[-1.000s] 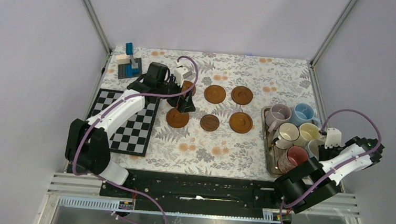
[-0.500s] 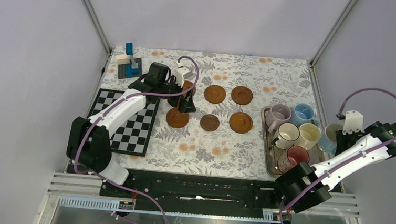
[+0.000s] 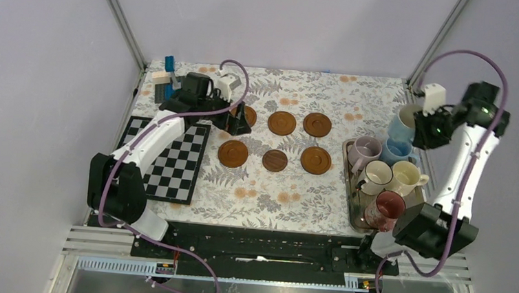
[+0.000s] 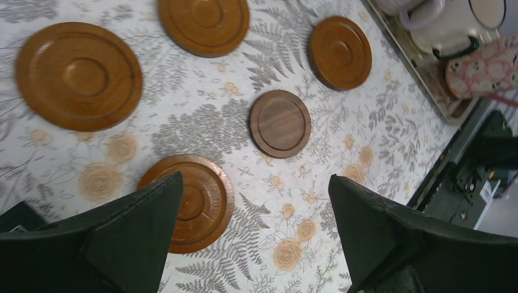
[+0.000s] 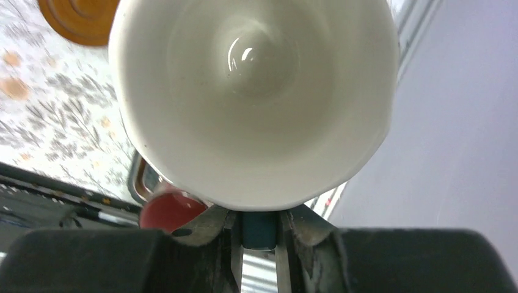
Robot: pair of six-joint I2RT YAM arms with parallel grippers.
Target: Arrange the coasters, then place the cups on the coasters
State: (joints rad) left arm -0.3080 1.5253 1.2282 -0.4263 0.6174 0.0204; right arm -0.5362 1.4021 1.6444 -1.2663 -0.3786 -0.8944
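Light blue cup (image 5: 256,97) is what your right gripper (image 5: 259,221) has: the jaws are closed tight on a blue part at its rim, handle or wall I cannot tell. The cup's mouth faces the wrist camera. You hold it in the air over the far end of the tray (image 3: 348,187), I judge so that it clears the five other cups (image 3: 377,174) crowded there.

Your left gripper (image 3: 236,121) hangs with jaws spread wide and nothing in them, well above the table by the far-left coaster (image 3: 249,115) and partly hiding it from above. All six coasters (image 3: 281,123) lie bare in two rows of three, so arranging looks done. That left arm blocks its corner; the right-hand column is open to you. A chequered board (image 3: 173,161) lies well to the left.
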